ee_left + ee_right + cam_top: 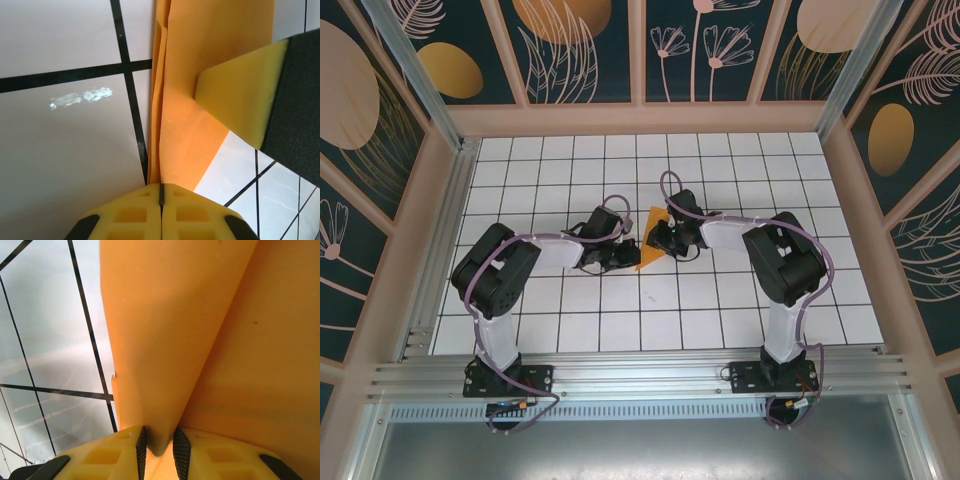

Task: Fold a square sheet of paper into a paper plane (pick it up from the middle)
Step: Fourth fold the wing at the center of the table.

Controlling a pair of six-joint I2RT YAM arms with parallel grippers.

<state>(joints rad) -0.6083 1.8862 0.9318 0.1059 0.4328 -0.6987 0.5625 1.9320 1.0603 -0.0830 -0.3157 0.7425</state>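
Observation:
The orange sheet of paper (649, 238) is folded into a narrow pointed shape and stands up off the tiled table between my two grippers. In the left wrist view its layered edge (159, 125) runs straight down into the seam of my left gripper (161, 188), whose pads are pressed together on it. My right gripper (159, 441) has its jaws a little apart with a rounded fold of the paper (165, 340) loose between the black pads. Seen from above, the left gripper (625, 256) and right gripper (660, 240) meet at the paper. One right finger (240, 100) rests against the sheet.
The white tiled table (740, 300) with black grid lines stretches all round the grippers. Patterned dark walls in pinkish frames (640, 118) close off the back and sides. A metal rail (640, 375) carrying both arm bases runs along the near edge.

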